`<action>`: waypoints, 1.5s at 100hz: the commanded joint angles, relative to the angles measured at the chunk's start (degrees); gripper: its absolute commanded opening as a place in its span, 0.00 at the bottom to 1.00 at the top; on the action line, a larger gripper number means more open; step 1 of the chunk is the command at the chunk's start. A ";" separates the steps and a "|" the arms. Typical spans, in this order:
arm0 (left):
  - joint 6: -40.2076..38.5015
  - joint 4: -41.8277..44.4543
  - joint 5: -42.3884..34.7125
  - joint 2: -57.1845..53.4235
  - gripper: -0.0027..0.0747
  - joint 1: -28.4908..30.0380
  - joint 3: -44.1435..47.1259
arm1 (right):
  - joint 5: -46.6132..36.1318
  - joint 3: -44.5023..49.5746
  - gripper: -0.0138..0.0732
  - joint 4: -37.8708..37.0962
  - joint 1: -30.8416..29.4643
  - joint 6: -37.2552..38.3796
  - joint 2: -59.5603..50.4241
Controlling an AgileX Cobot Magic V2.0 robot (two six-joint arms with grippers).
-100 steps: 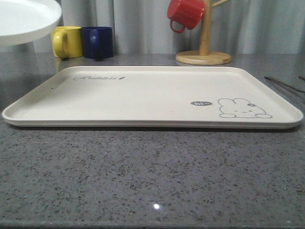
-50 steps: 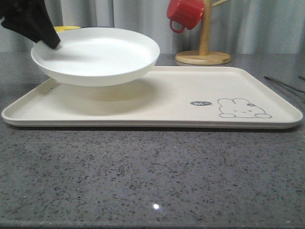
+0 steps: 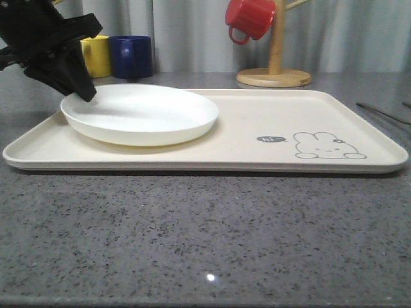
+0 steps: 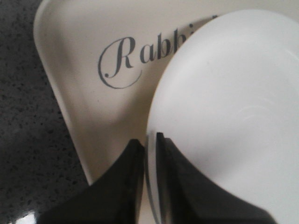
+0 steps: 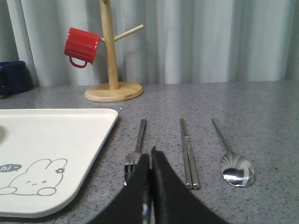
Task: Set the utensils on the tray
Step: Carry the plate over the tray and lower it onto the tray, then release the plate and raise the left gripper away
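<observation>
The left gripper (image 4: pixel 149 144) is opening to let go of the rim of a round white plate (image 3: pixel 144 112), one black finger on each side of the thin edge with only the rim between them; in the front view it is at the plate's left rear edge. The plate sits low over the left half of the tray (image 3: pixel 257 157), partly covering the "Rabbit" script, though whether it is resting flat on the tray cannot be told. The cream tray lies on the grey speckled table (image 3: pixel 205 237), its rabbit drawing (image 3: pixel 329 146) near the right front corner. The right gripper (image 5: pixel 150 163) has its fingers pressed together with nothing between them, and it hangs over the table just beside the tray's right edge. On the table to the right of the tray lie the utensils, side by side and apart from one another: the fork (image 5: pixel 137 147) nearest the tray, then the chopsticks (image 5: pixel 188 151), then the spoon (image 5: pixel 232 158). Behind stand a wooden mug tree (image 3: pixel 276 61) carrying a red mug (image 3: pixel 249 18), plus a yellow mug (image 3: pixel 96 54) and a blue mug (image 3: pixel 131 56).
</observation>
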 commanded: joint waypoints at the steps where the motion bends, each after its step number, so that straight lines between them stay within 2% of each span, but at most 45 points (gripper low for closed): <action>1: -0.52 -2.41 -2.14 -2.50 0.34 -0.50 -1.96 | -4.77 -1.03 0.09 0.11 -0.33 -0.10 -1.01; 10: -0.52 -2.41 -2.99 -2.50 0.54 -0.50 -1.96 | -4.77 -1.03 0.09 0.11 -0.33 -0.10 -1.01; 20: -0.52 -2.56 -4.07 -2.75 0.63 -0.50 -1.96 | -4.77 -1.03 0.09 0.11 -0.33 -0.10 -1.01; 35: -0.52 -3.10 -8.61 -6.10 0.63 -0.50 -1.45 | -4.77 -1.03 0.09 0.11 -0.33 -0.10 -1.01; 52: -0.52 -1.13 -19.51 -15.41 0.63 -0.38 4.56 | -4.77 -1.03 0.09 0.11 -0.33 -0.10 -1.01; 85: -0.52 0.61 -36.01 -38.61 0.63 3.83 26.42 | -4.77 -1.03 0.09 0.11 -0.33 -0.10 -1.01; 106: 0.82 0.72 -47.53 -51.99 0.63 3.57 41.49 | -4.77 -1.03 0.09 0.11 -0.33 -0.10 -1.01; 128: 1.50 1.97 -51.48 -63.91 0.63 3.57 52.29 | -6.42 -1.03 0.09 0.10 -0.33 -0.10 -1.01; 138: 1.50 2.05 -51.48 -67.39 0.57 3.57 54.13 | -7.73 -1.03 0.09 0.10 -0.33 -0.10 -1.01; 145: 1.50 2.05 -51.48 -68.57 0.44 3.57 54.64 | -7.55 -1.66 0.09 0.10 -0.33 -0.10 -0.88; 150: 1.50 2.05 -51.48 -68.70 0.31 3.57 54.71 | -5.89 -3.03 0.09 0.10 -0.33 -0.10 -0.75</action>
